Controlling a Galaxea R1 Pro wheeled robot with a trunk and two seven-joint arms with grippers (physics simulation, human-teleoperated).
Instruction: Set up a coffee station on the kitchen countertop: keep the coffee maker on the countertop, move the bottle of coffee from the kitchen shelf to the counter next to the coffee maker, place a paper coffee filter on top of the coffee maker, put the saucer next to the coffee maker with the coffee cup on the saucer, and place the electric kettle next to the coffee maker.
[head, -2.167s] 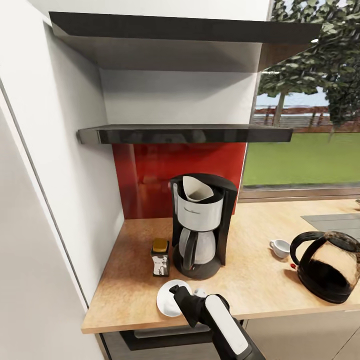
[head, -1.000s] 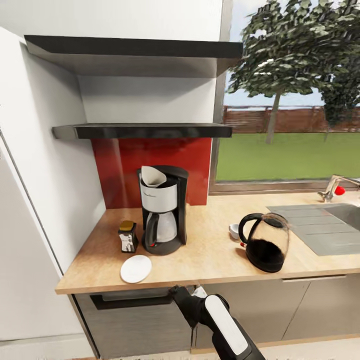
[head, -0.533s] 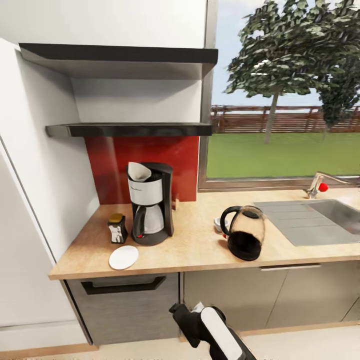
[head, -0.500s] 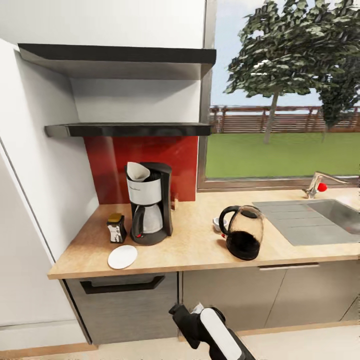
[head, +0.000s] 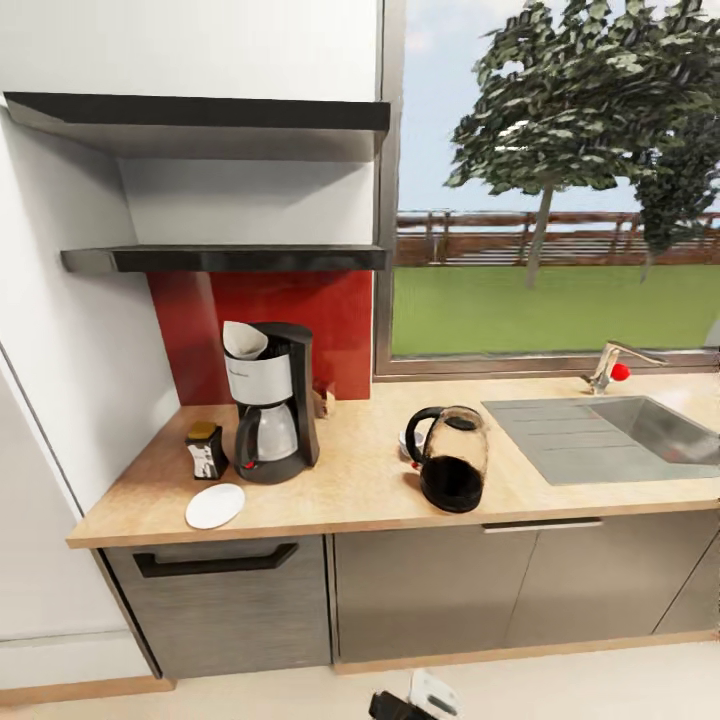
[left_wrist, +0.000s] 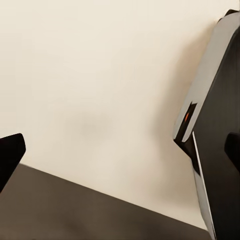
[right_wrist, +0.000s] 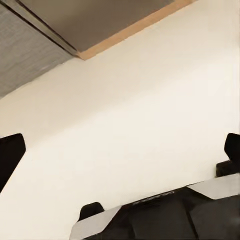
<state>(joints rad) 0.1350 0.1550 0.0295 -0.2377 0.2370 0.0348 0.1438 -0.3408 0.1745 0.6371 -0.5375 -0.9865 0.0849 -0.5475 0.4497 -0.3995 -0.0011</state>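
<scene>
A long wooden counter (head: 360, 495) runs under a window. On it, well ahead of both grippers, the coffee maker (head: 270, 415) carries a filter (head: 243, 341), with the kettle (head: 450, 472), saucer (head: 215, 505), coffee bottle (head: 205, 450) and a half-hidden cup (head: 410, 441) nearby. Left gripper (left_wrist: 120, 150) and right gripper (right_wrist: 120, 145) spread wide, empty, over pale floor.

wooden countertop (head: 360, 490) carries coffee maker (head: 270, 415), bottle (head: 205, 450), saucer (head: 215, 505), kettle (head: 452, 472)

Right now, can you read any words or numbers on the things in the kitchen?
Coffee maker: a dark script brand mark on its silver band, too small and blurred to read.
Bottle of coffee: a printed label, too small to read.
Electric kettle, saucer: no text that I can see.
</scene>
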